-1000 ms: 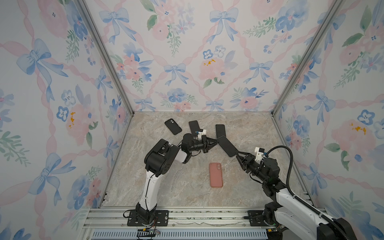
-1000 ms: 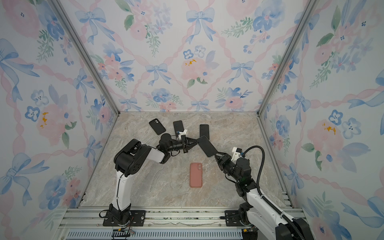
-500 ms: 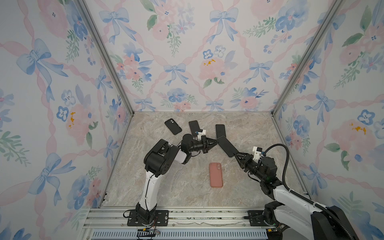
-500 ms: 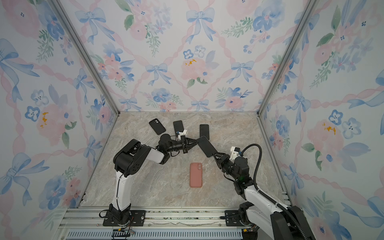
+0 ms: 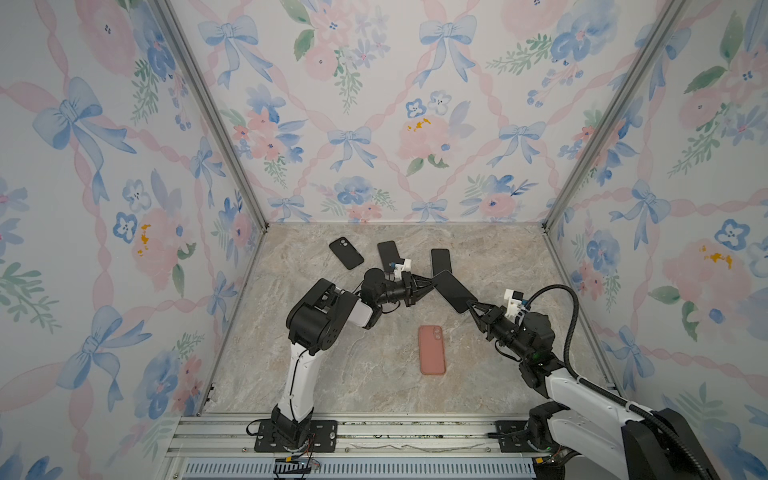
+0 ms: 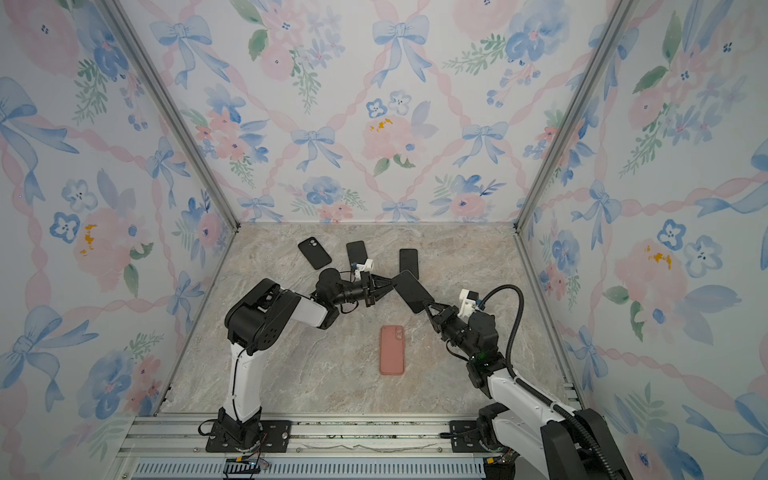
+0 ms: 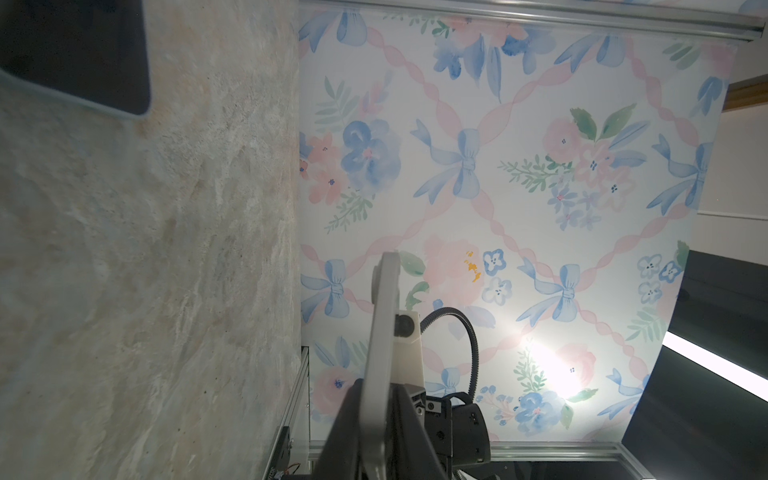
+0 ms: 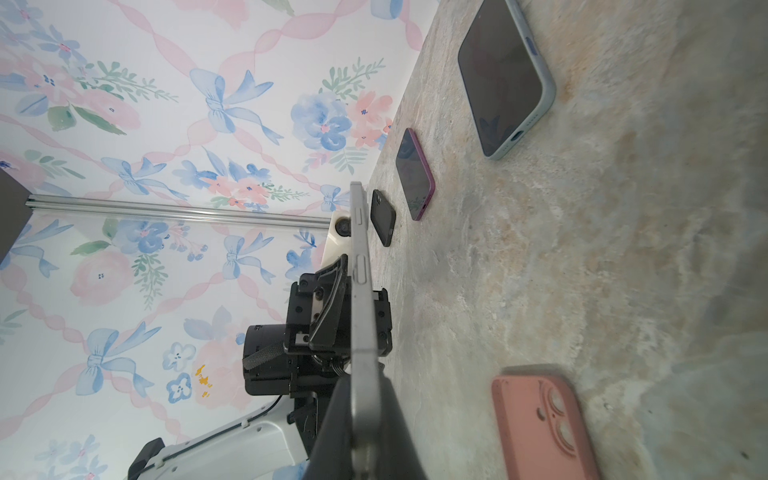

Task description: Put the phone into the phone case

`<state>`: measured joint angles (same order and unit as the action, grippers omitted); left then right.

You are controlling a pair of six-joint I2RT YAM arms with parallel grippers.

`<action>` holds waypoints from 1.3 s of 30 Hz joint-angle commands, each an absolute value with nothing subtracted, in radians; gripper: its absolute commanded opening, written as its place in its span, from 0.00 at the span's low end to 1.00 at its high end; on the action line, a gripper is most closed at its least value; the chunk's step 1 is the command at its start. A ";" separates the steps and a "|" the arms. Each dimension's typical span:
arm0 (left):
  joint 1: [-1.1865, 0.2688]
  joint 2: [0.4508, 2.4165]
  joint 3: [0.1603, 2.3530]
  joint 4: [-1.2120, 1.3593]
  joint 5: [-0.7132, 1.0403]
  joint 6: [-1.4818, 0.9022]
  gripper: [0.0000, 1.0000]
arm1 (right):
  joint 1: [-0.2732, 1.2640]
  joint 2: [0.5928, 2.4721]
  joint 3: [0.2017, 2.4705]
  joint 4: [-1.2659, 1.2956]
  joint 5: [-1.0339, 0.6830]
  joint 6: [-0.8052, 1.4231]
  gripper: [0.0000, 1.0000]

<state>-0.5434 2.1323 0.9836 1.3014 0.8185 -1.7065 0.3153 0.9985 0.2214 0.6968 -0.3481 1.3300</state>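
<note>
Nearest the rail, the pink case [image 5: 432, 350] lies flat on the marbled tabletop [image 5: 353, 374], open side up with its camera cutout toward the far wall, touching nothing. Just past it the phone [image 5: 452, 291] is off the tabletop, carried in the air as a dark slab slanting from far-left to near-right, apart from the case. The right fingers [image 5: 478, 311] are pinched tight on its nearer right corner. In the right wrist view the phone [image 8: 360, 291] shows edge-on, grey-sided, running out from between them. The left fingers [image 5: 422, 280] stand narrow on either side of the phone's farther left corner, and the left wrist view has the phone [image 7: 380, 353] edge-on between them, but I cannot tell whether they press it or only bracket it. Beyond, toward the back wall, three more things lie flat in a row. At the left is a black case [image 5: 346, 252]. In the middle is a dark phone with a purple rim [image 5: 387, 252], partly behind the left wrist. At the right is a dark phone in a pale case [image 5: 440, 259], its near end covered in both top views by the held phone.
</note>
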 commanded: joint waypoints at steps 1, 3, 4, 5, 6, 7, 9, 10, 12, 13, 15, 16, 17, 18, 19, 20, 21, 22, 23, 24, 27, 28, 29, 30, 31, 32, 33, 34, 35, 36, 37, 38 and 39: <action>-0.546 2.070 0.959 1.316 0.834 -1.653 0.32 | 0.319 0.943 0.268 0.552 -0.350 1.261 0.02; -0.535 2.043 0.935 1.246 0.843 -1.593 0.38 | 0.309 0.903 0.285 0.446 -0.354 1.229 0.00; -0.528 2.021 0.917 1.196 0.849 -1.555 0.41 | 0.300 0.878 0.296 0.383 -0.360 1.208 0.00; -0.521 1.998 0.903 1.134 0.855 -1.511 0.43 | 0.295 0.859 0.307 0.327 -0.363 1.186 0.00; -0.513 1.967 0.890 1.035 0.860 -1.442 0.45 | 0.289 0.836 0.320 0.261 -0.366 1.164 0.00; -0.505 1.935 0.887 0.903 0.859 -1.359 0.46 | 0.281 0.816 0.329 0.210 -0.369 1.141 0.00; -0.503 1.879 0.937 0.562 0.845 -1.130 0.50 | 0.269 0.784 0.341 0.124 -0.379 1.105 0.00; -0.507 1.859 0.985 0.367 0.815 -0.996 0.51 | 0.261 0.768 0.346 0.085 -0.387 1.091 0.00; -0.522 1.840 1.106 -0.015 0.698 -0.722 0.53 | 0.238 0.744 0.350 0.029 -0.406 1.064 0.00; -0.533 1.842 1.166 -0.172 0.618 -0.608 0.53 | 0.224 0.735 0.355 0.001 -0.418 1.049 0.00; -0.545 1.856 1.237 -0.317 0.558 -0.479 0.53 | 0.196 0.726 0.363 -0.033 -0.444 1.024 0.00; -0.553 1.863 1.265 -0.369 0.534 -0.431 0.53 | 0.185 0.726 0.366 -0.041 -0.457 1.017 0.00; -0.569 1.872 1.303 -0.430 0.496 -0.375 0.53 | 0.172 0.727 0.369 -0.048 -0.470 1.009 0.00; -0.586 1.886 1.338 -0.479 0.463 -0.328 0.53 | 0.159 0.728 0.371 -0.050 -0.482 1.004 0.00; -0.602 1.899 1.367 -0.520 0.425 -0.296 0.53 | 0.149 0.731 0.372 -0.049 -0.492 0.999 0.00; -0.623 1.914 1.396 -0.560 0.384 -0.266 0.52 | 0.138 0.733 0.374 -0.051 -0.505 0.995 0.00; -0.643 1.925 1.416 -0.592 0.341 -0.240 0.52 | 0.129 0.735 0.374 -0.052 -0.515 0.990 0.00; -0.660 1.935 1.431 -0.613 0.302 -0.221 0.52 | 0.122 0.734 0.376 -0.054 -0.522 0.987 0.00; -0.679 1.943 1.442 -0.629 0.272 -0.202 0.52 | 0.113 0.735 0.376 -0.057 -0.532 0.980 0.00; -0.697 1.949 1.448 -0.639 0.239 -0.184 0.52 | 0.105 0.733 0.376 -0.060 -0.539 0.975 0.00; -0.748 1.971 1.474 -0.675 0.171 -0.133 0.52 | 0.083 0.730 0.374 -0.067 -0.555 0.967 0.00; -0.765 1.983 1.488 -0.690 0.134 -0.117 0.52 | 0.078 0.729 0.373 -0.069 -0.560 0.965 0.00; -0.779 1.992 1.497 -0.701 0.108 -0.107 0.52 | 0.075 0.727 0.373 -0.069 -0.563 0.965 0.00; -0.791 2.003 1.508 -0.711 0.087 -0.102 0.52 | 0.072 0.725 0.370 -0.071 -0.564 0.966 0.00; -0.798 2.011 1.517 -0.712 0.067 -0.103 0.52 | 0.072 0.721 0.367 -0.072 -0.565 0.965 0.00; -0.806 2.022 1.531 -0.717 0.056 -0.103 0.52 | 0.071 0.719 0.364 -0.068 -0.563 0.966 0.00; -0.815 2.032 1.545 -0.718 0.033 -0.108 0.52 | 0.071 0.718 0.358 -0.064 -0.564 0.971 0.00; -0.826 2.039 1.556 -0.718 0.012 -0.109 0.53 | 0.071 0.718 0.354 -0.060 -0.564 0.973 0.00; -0.838 2.052 1.571 -0.719 -0.004 -0.108 0.53 | 0.070 0.718 0.347 -0.054 -0.564 0.977 0.00; -0.847 2.063 1.584 -0.719 -0.033 -0.110 0.54 | 0.070 0.718 0.342 -0.045 -0.565 0.981 0.00; -0.854 2.072 1.595 -0.717 -0.042 -0.111 0.54 | 0.070 0.721 0.341 -0.043 -0.566 0.984 0.00; -0.857 2.083 1.605 -0.718 -0.041 -0.108 0.54 | 0.071 0.722 0.340 -0.040 -0.566 0.984 0.00; -0.856 2.092 1.613 -0.718 -0.036 -0.104 0.54 | 0.071 0.722 0.339 -0.042 -0.567 0.983 0.00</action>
<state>-0.8471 2.0617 1.5806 -0.6853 0.0227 -0.1329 0.0792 0.7345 0.3271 -0.0872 -0.5362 0.9863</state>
